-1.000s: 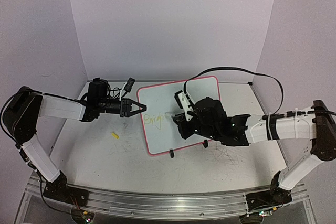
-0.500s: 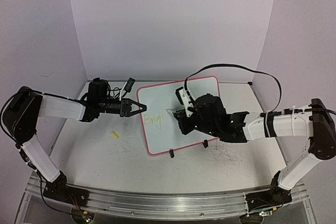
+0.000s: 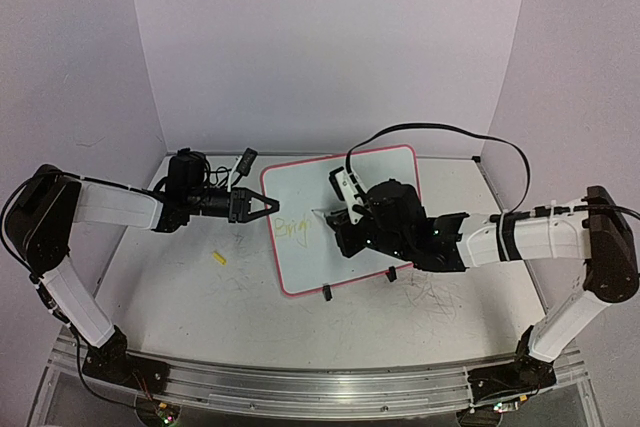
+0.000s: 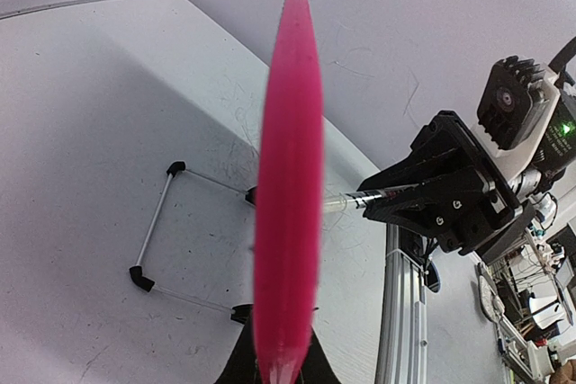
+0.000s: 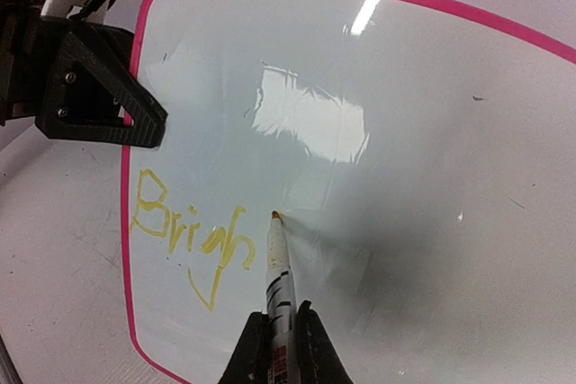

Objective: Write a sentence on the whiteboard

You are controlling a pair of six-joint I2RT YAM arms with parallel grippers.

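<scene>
The whiteboard (image 3: 300, 185) with a pink-red rim lies tilted at the table's middle. My left gripper (image 3: 268, 205) is shut on its left edge. In the left wrist view the rim (image 4: 288, 195) runs edge-on between my jaws (image 4: 286, 361). My right gripper (image 3: 345, 215) is shut on a marker (image 5: 279, 267), whose tip touches the board just right of the writing. The sentence (image 5: 184, 231) is thin yellow script reading "Brigh" near the left rim; it also shows from above (image 3: 295, 227). The left gripper (image 5: 135, 123) shows at the board's edge.
A small yellow cap (image 3: 219, 258) lies on the scuffed table left of the board. Black clips (image 3: 326, 294) sit at the board's near edge. A wire stand (image 4: 157, 222) shows under the board. A black cable (image 3: 440, 132) arcs above the right arm. Walls enclose three sides.
My right gripper has moved the marker a little to the left and up on the board. The left gripper and the board have not moved.
</scene>
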